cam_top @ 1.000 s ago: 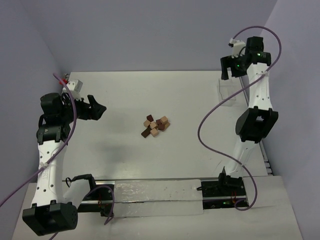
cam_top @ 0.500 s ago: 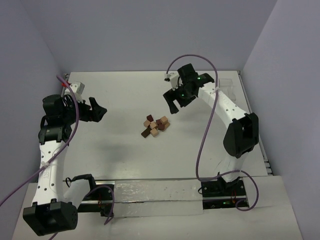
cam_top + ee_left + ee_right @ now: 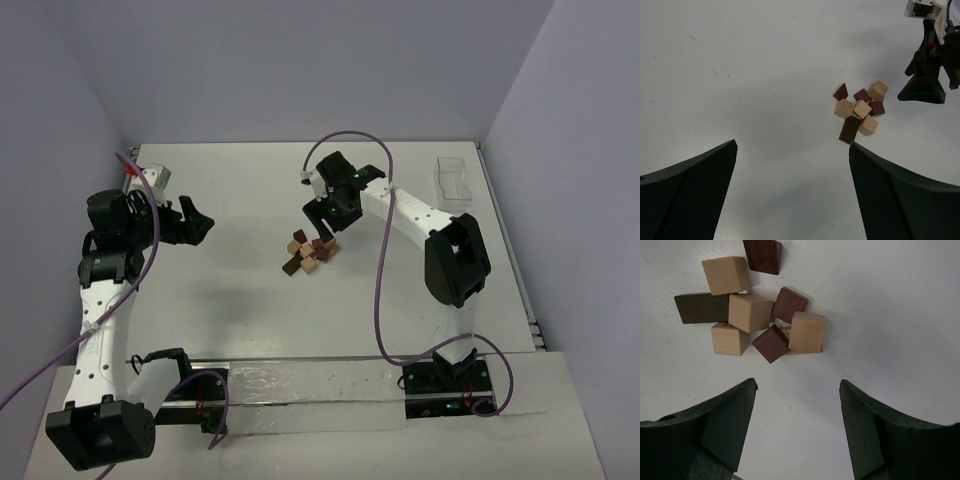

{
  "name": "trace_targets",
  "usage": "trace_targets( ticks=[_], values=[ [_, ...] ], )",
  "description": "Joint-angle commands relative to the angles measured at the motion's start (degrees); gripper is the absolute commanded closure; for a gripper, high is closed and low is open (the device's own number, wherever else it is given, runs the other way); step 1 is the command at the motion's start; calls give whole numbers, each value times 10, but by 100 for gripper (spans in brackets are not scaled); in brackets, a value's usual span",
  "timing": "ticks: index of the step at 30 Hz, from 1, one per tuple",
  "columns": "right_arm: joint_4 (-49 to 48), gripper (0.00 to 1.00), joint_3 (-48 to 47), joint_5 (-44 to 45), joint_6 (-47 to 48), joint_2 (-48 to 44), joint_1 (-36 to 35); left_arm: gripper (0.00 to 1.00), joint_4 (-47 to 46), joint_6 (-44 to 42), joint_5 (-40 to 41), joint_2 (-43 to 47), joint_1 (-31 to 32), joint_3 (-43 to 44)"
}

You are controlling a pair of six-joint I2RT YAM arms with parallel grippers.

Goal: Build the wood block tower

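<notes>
Several tan and dark brown wood blocks (image 3: 310,252) lie in a loose heap mid-table; no tower is in view. My right gripper (image 3: 324,224) hovers just behind the heap, pointing down at it. In the right wrist view the gripper (image 3: 799,385) is open with bare table between its fingers, and the wood blocks (image 3: 760,315) sit just beyond the fingertips. My left gripper (image 3: 199,224) stays at the left, well apart from the heap. It is wide open (image 3: 792,147) and holds nothing. In its view the wood blocks (image 3: 860,112) lie ahead to the right, with the right gripper (image 3: 927,85) beyond them.
A clear plastic tray (image 3: 455,180) stands at the back right near the wall. Purple cables loop over both arms. Walls close off the table (image 3: 250,310) at the back and sides.
The right arm has swung from the back right corner, over the tray, leftward and down to the heap. Its jaws have narrowed a little. The left arm has barely moved.
</notes>
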State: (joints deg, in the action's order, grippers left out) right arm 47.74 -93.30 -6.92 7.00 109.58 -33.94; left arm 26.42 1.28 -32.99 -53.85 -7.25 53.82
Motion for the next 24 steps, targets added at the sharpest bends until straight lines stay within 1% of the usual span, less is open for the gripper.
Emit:
trace_targets(
  ticks=[1, 7, 14, 18, 24],
  values=[
    [-22, 25, -1, 1, -15, 7, -7, 1, -13, -3, -6, 0, -1, 1],
    [-25, 26, 13, -5, -18, -9, -40, 2, -11, -2, -8, -1, -1, 1],
    [-27, 27, 14, 16, -21, -11, -86, 2, -6, -3, -8, 1, -1, 5],
    [-21, 30, -3, 28, -28, 9, -102, 2, -5, -2, -9, 2, -1, 4],
    [0, 35, -49, 63, -46, 70, -105, 2, -5, -3, -7, 5, -2, 5]
  ],
)
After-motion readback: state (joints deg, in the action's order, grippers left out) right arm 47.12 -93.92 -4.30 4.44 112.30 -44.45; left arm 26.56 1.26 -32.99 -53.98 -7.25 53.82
